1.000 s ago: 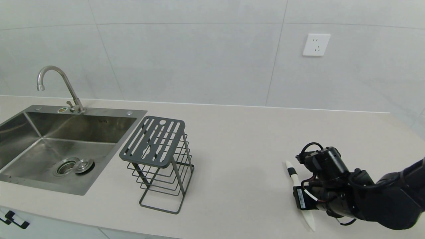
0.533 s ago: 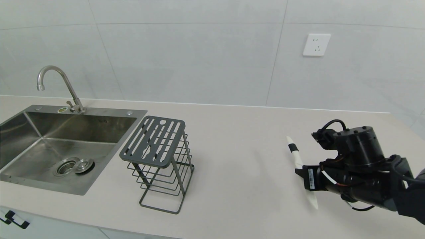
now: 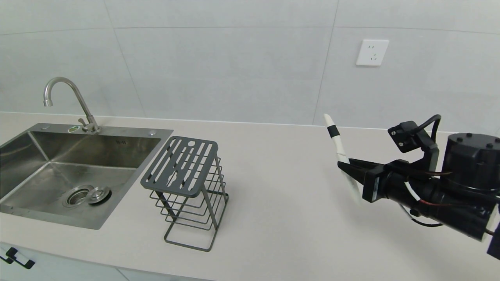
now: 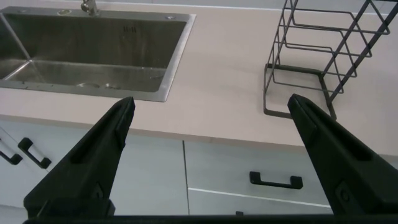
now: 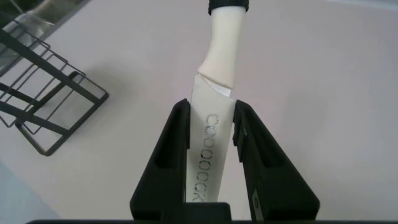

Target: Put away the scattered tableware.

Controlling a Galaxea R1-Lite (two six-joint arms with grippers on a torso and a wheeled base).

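Note:
A white knife [image 3: 340,155] with a black band near the end of its handle hangs above the counter at the right, handle tilted up. My right gripper [image 3: 351,171] is shut on its blade [image 5: 210,165], which sits between the two black fingers. The dark wire rack [image 3: 186,189] with a slotted top stands in the middle of the counter, well to the left of the knife; one corner of it shows as the rack [image 5: 43,99] in the right wrist view. My left gripper [image 4: 211,155] is open, low in front of the counter's edge, with nothing between its fingers.
A steel sink [image 3: 58,168] with a curved tap [image 3: 66,99] fills the counter's left end. The beige counter [image 3: 281,218] lies bare between rack and knife. White cabinet fronts with black handles [image 4: 275,182] sit below the edge. A wall socket [image 3: 372,52] is behind.
My right gripper has lifted the knife off the counter, rising and turning so the handle now points up; the arm has swung up and to the right.

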